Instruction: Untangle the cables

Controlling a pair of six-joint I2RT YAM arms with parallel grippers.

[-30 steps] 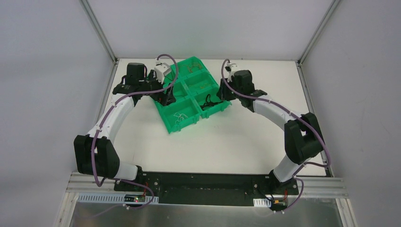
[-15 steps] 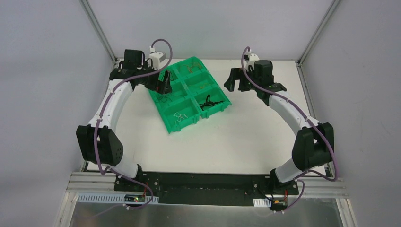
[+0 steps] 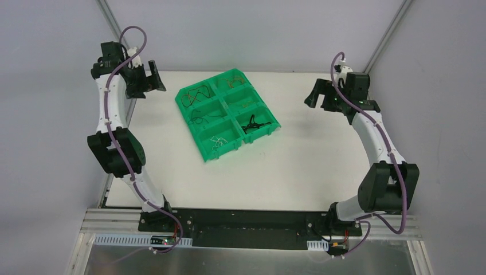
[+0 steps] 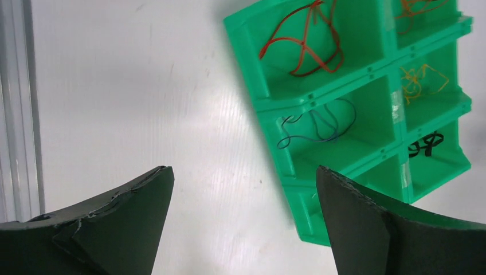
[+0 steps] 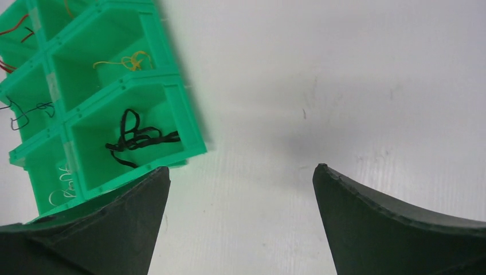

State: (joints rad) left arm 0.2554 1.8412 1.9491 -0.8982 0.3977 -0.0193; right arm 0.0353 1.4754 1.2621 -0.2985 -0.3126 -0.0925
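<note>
The cables [image 3: 254, 123] lie in the compartments of the green tray [image 3: 193, 127], one colour to each. My left pincer [image 4: 243, 172] and right pincer [image 5: 240, 169] hang off to either side of the tray, clear of it, both spread wide and empty.

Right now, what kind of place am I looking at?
Probably a robotics lab cell: a left arm and right arm bolted at a white table, aluminium-framed walls, and a green compartment tray of thin coloured wires.

Green tray [image 3: 224, 150] (askew) holds the cables [image 3: 252, 123]; both arms stand well apart.
</note>
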